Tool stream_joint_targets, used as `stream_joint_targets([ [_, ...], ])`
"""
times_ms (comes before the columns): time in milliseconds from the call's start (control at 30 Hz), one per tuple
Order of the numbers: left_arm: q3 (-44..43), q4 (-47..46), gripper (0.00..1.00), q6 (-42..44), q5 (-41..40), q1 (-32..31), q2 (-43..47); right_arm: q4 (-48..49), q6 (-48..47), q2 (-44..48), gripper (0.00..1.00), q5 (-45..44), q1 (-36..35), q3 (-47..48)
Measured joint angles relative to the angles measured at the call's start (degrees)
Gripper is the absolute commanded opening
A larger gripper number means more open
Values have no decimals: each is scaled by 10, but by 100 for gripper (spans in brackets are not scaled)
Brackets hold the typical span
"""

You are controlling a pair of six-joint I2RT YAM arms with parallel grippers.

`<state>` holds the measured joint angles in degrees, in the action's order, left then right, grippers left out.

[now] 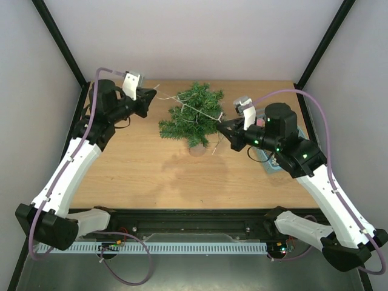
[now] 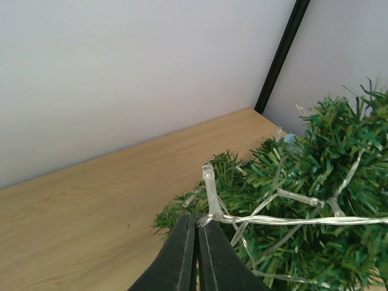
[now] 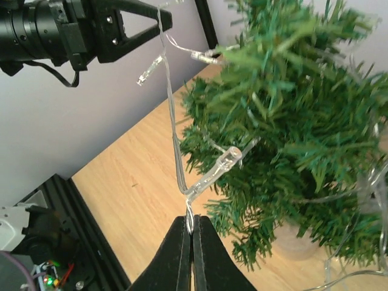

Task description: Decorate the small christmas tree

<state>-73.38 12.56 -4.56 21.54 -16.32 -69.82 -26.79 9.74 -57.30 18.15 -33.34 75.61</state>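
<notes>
Needles, bushy and dark green, cover the small christmas tree (image 1: 194, 115), which stands upright on its round brownish base near the middle of the wooden table's (image 1: 139, 176) far edge. A clear light string (image 3: 212, 174) with tube-shaped bulbs drapes its branches. The tapered black left fingers (image 2: 182, 260) and right fingers (image 3: 176, 260) are each clenched on its thin wire.

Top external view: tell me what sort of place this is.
Likely a robot test cell: a wooden table boxed in by plain white panels on black frame posts, with left arm and right arm mounted at its near edge.
</notes>
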Motion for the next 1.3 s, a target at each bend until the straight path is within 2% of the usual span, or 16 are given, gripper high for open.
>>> stream_joint_targets([
  [367,106,-58,5,-43,21,-1,66,24,36,67,1,34,0,-113],
  [467,123,-59,10,-51,28,-2,79,28,47,85,1,42,0,-153],
  [600,132,-58,22,-66,27,-2,90,27,69,96,1,47,0,-205],
  [767,136,-52,35,-78,2,-6,106,14,93,104,1,33,0,-234],
  [1033,136,-3,36,-97,-34,-32,133,2,125,115,1,-18,0,-258],
  [1167,133,30,36,-118,-56,-80,151,-6,140,112,1,-64,0,-259],
  [1267,129,52,36,-137,-82,-163,158,-10,147,105,1,-89,0,-258],
  [1300,127,63,36,-150,-105,-210,158,-12,149,102,1,-96,0,-256],
])
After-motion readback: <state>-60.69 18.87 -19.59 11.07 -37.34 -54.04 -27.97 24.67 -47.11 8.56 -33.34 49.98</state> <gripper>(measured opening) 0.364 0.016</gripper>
